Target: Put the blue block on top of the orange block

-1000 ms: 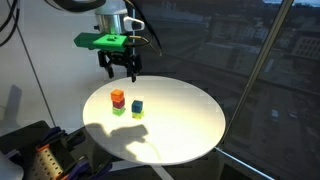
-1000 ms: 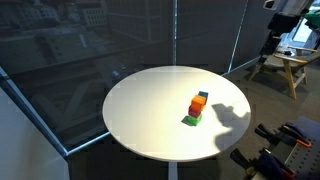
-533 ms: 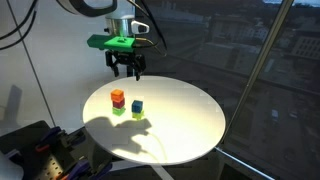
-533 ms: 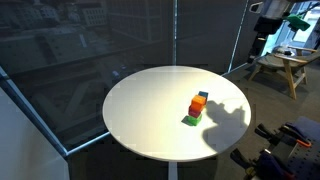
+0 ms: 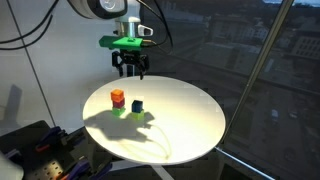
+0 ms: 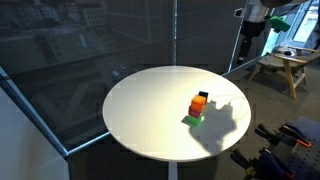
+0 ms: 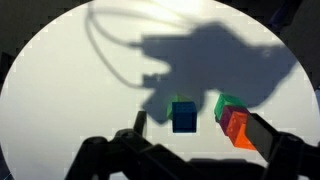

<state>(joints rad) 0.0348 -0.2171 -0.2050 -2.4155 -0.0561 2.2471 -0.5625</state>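
Two dark fingers (image 7: 264,136) of the gripper (image 7: 198,126) reach into the bottom of the wrist view. We see them spread wide with nothing between them, hanging in the air above the table (image 5: 190,120). In an exterior view we see a bright green, plastic-looking bracket (image 5: 125,43) just above the fingers, with black cables looping off the arm.

We read the table as a round, smooth, matt white top. The arm's shadow (image 7: 215,55) falls hard-edged across it, cable loops included.

The blue block (image 7: 184,115) is a small, sharp-edged dark cube with flat, even faces. It stands below the gripper, closer to one fingertip than the other and touching neither. In an exterior view we make out a thin yellow cube (image 5: 137,114) right under it, so it seems to rest on that.

The orange block (image 7: 237,127) is a red-orange cube of the same size, just beside the blue one and apart from it. It touches a red cube (image 7: 227,102). In both exterior views the red shows beneath it, so we take it to be stacked on top.

Dark glass panes (image 6: 120,40) with slim frames stand behind the table. We can read no label or writing on any block.
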